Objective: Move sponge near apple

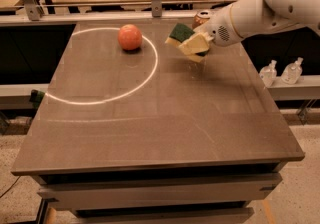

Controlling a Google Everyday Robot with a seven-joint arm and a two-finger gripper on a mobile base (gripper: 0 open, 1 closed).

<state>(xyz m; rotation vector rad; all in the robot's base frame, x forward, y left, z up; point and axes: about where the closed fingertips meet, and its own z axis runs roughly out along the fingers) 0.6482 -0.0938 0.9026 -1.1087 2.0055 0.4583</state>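
Risks first:
- Sponge [180, 33] is pinched around its middle and the foam is soft; grip looks shallow, so a quick swing could let it twist or slip out short of the target.
- Green end sticks out ahead of the gripper [194, 46], twd the apple [130, 37]; coming in too low or too far, that leading edge prob. nudges the apple; it's round and smooth, so it would roll, and the back edge of the table [150, 128] is near it.
- Drink can [202, 17] sits just behind the wrist, partly hidden by it; any backward sweep of the arm [260, 10] could clip it.
- Letting go from height: a light sponge may bounce or flip and end up farther off than wanted; better lowered close to the top first.

Pose:
- Arm enters from upper right, white forearm sloping down and left over the back-right part of the table.
- Gripper hangs above the surface, just right of the bright ring [150, 70]; pale pads clamped onto the sponge, nothing else in them.
- Sponge is tilted and appears clear of the tabletop, w/ a faint shadow below.
- Sponge and apple are apart, w/ the ring's right arc between them; apple sits inside the ring at the back.
- Judged: mid-carry, placement not yet done.
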